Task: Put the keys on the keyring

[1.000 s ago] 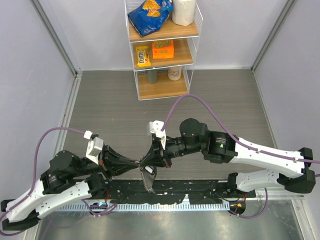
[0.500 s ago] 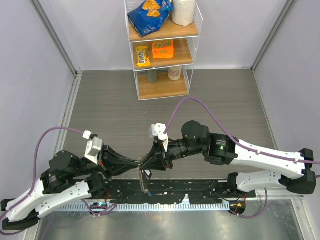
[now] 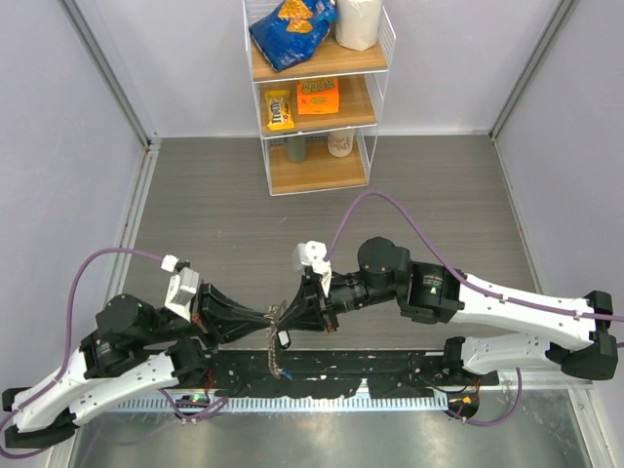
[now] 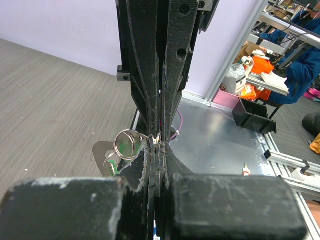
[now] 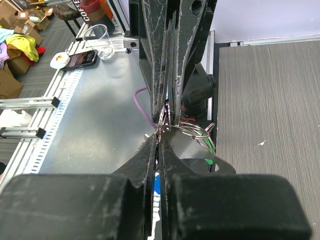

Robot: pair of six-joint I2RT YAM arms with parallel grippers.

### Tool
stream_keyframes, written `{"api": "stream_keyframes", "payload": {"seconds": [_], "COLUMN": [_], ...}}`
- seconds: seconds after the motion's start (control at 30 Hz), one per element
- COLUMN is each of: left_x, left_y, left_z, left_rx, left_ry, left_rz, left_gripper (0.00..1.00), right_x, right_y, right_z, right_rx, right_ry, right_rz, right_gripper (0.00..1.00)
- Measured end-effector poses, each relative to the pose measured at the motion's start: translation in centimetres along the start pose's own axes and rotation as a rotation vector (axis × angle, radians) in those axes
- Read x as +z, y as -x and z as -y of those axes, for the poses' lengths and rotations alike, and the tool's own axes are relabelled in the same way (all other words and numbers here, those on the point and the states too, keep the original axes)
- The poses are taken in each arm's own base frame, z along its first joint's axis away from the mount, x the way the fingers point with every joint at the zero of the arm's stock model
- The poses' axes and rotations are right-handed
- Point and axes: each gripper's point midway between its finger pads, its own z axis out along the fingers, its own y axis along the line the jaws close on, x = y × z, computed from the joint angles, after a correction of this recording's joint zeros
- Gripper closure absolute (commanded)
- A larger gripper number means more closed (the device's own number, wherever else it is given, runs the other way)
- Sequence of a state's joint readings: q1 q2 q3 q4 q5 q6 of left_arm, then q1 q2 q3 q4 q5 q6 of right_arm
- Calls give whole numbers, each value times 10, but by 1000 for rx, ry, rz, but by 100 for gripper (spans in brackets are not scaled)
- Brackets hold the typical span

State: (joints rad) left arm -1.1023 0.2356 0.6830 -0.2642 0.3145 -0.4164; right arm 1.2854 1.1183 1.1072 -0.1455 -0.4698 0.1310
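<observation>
My two grippers meet tip to tip above the table's near edge. My left gripper (image 3: 269,316) is shut on a silvery wire ring of the keyring (image 4: 127,144), which sticks out left of its tips (image 4: 156,145). My right gripper (image 3: 284,314) is shut on the same bunch of rings (image 5: 196,132) at its tips (image 5: 161,136). A green key head (image 5: 209,161) and a dark flat tag (image 5: 195,156) hang under the rings. A blue key (image 5: 158,183) shows through the gap between the right fingers. In the top view the bunch (image 3: 278,353) dangles below both tips.
A black rail (image 3: 370,375) and a metal bench top (image 3: 322,434) lie under the grippers. A white wire shelf (image 3: 314,97) with snack packets stands at the far side. Purple cables arc over both arms.
The right gripper has moved only a touch. The hanging bunch, slanted and broad a second ago, now hangs straight and thin. The left arm has hardly moved.
</observation>
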Motion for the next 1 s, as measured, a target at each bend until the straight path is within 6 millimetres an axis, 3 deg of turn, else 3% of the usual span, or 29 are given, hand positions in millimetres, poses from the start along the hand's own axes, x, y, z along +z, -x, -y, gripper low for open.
{"api": "stream_keyframes", "payload": {"seconds": [0.4, 0.7, 1.0], "left_x": [0, -5, -8], "left_y": [-2, 18, 37], "left_z": [0, 10, 19], "left_rx": [-2, 23, 34], "left_ry": [-15, -63, -96], "left_rz": [36, 152, 229], "left_gripper": [100, 100, 100], "right_x": [-8, -31, -38], "right_y": [1, 8, -8], "right_z": [1, -7, -6], "right_rx": [-25, -65, -58], "right_ry": [-23, -41, -59], "right_rz": [30, 43, -29], "right_gripper": [95, 95, 94]}}
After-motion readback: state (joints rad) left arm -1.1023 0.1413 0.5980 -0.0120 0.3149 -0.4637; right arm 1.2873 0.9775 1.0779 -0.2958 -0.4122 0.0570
